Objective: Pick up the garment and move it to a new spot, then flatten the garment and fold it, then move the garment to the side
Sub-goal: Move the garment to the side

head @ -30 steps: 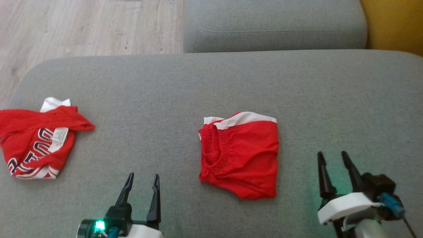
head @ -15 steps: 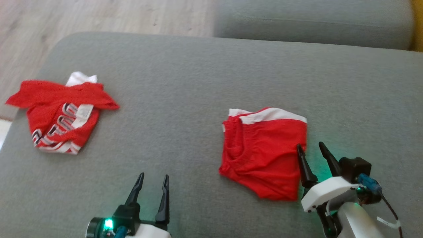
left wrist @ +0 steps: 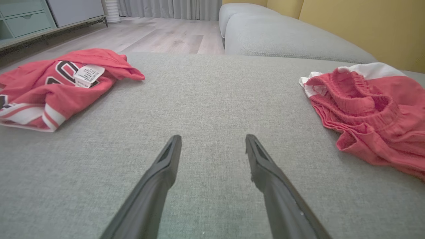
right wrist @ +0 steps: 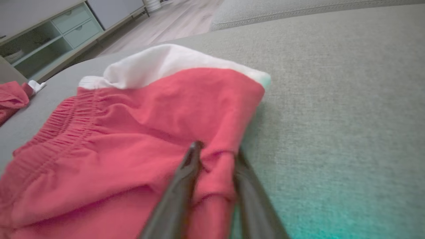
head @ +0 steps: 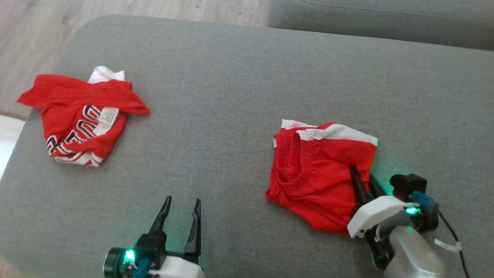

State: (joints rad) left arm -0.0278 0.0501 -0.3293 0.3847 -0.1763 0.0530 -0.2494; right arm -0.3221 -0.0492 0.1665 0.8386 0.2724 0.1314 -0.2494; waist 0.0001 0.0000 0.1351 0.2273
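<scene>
The garment (head: 316, 170), folded red shorts with a white band, lies on the grey sofa seat (head: 231, 77) right of centre. My right gripper (head: 362, 172) sits at its right edge. In the right wrist view the right gripper (right wrist: 217, 149) is shut on a raised fold of the garment's (right wrist: 149, 116) red cloth. My left gripper (head: 183, 199) stands open over bare seat, well to the left of the garment. In the left wrist view the left gripper (left wrist: 213, 137) holds nothing, and the garment (left wrist: 372, 106) lies to the right.
A second red top with lettering and a white label (head: 83, 117) lies crumpled near the seat's left edge. Wooden floor (head: 38, 31) lies beyond that edge. Another grey cushion (head: 386, 19) borders the far side. A pale cabinet (right wrist: 49, 36) stands across the room.
The head camera has shifted. My right gripper has moved onto the garment's right edge and closed from open onto a fold of it. The left gripper stays open.
</scene>
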